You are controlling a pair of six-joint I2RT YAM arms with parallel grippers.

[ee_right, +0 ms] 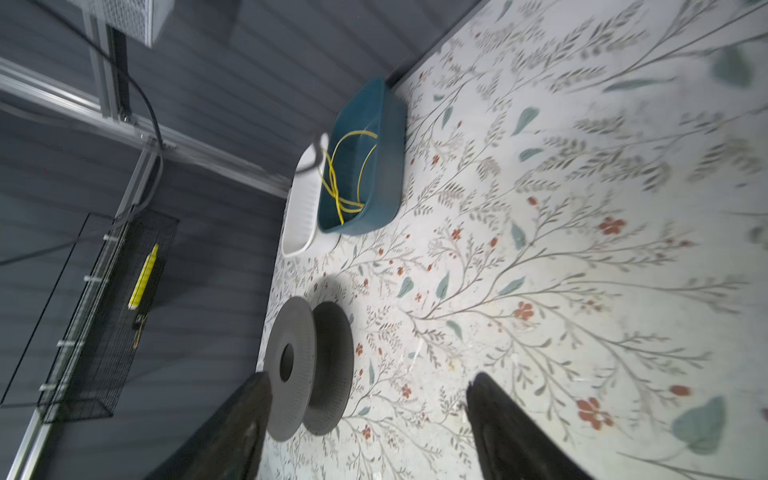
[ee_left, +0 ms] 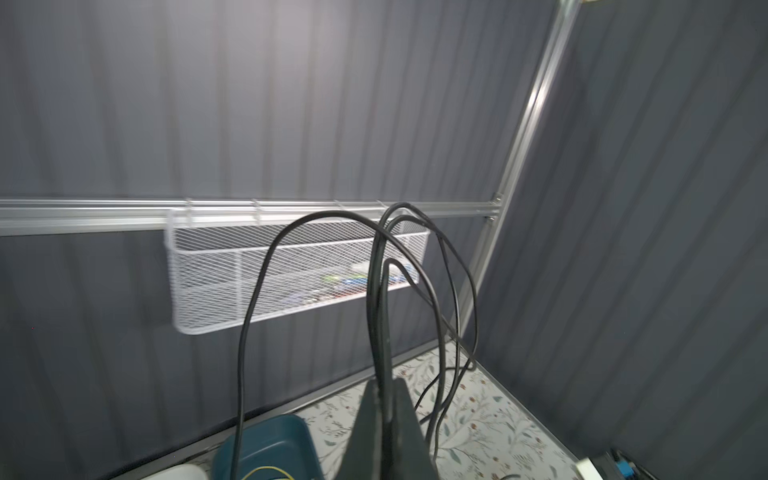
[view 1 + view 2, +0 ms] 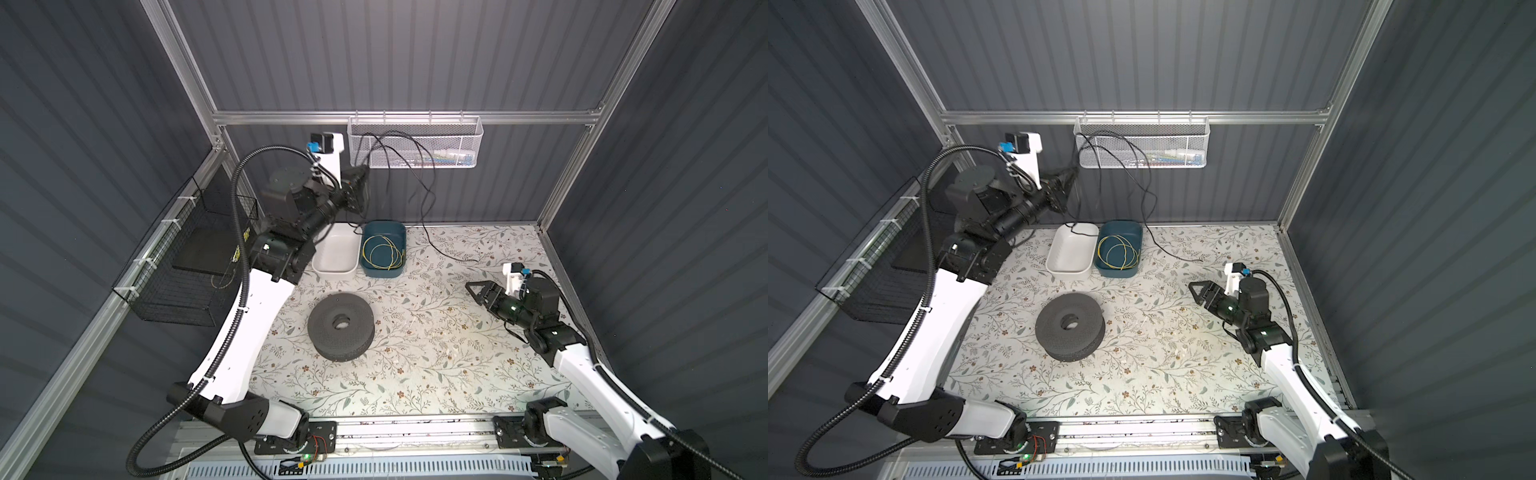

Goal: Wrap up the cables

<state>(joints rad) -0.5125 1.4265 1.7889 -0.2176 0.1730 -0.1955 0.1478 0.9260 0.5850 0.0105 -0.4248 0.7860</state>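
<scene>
Finding: no legible text, label, brand, number or sign in any view. The yellow strip (image 1: 143, 276) inside the black wire mesh basket (image 1: 83, 332) is too blurred to read.

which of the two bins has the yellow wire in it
The blue bin, beside the white bin: the yellow wire lies coiled inside it.

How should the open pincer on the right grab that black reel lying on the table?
Probably the reel by its upper flange's rim, approached level from the right: it lies flat, and the gap under that thin flange lets the open right pincer close across it.
</scene>
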